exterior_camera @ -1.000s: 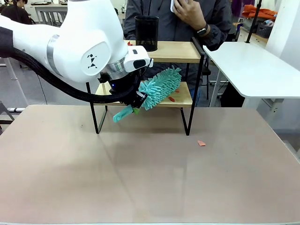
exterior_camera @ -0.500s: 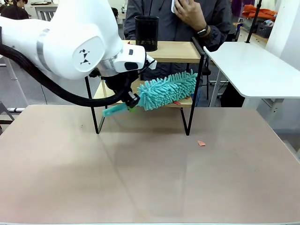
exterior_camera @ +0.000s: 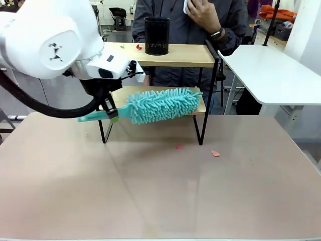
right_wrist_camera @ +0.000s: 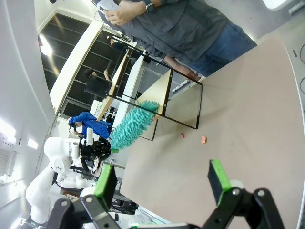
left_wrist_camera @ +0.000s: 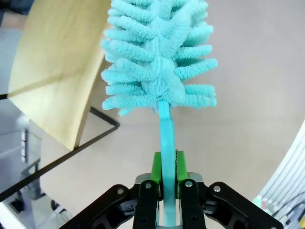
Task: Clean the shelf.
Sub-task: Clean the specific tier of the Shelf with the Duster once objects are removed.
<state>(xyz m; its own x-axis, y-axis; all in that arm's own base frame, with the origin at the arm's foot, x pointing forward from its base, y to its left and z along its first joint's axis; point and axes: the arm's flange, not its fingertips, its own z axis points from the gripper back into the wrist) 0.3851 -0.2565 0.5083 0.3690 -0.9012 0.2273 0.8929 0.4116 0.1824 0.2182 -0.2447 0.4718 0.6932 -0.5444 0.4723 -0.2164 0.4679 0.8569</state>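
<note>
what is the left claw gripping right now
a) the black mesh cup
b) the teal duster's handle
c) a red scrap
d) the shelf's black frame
B: the left claw is shut with its green pads on the thin handle of the teal duster, whose fluffy head sits by the lower board of the shelf.

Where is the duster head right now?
Front view, mid-picture: the teal duster runs level along the front edge of the lower board of the shelf, its handle clamped in the left gripper near the shelf's left legs.

Cup (exterior_camera: 157,35) on shelf (exterior_camera: 185,55) top, duster (exterior_camera: 163,104) before lower board (exterior_camera: 123,94) — scraps (exterior_camera: 215,153) on table (exterior_camera: 150,196)
</note>
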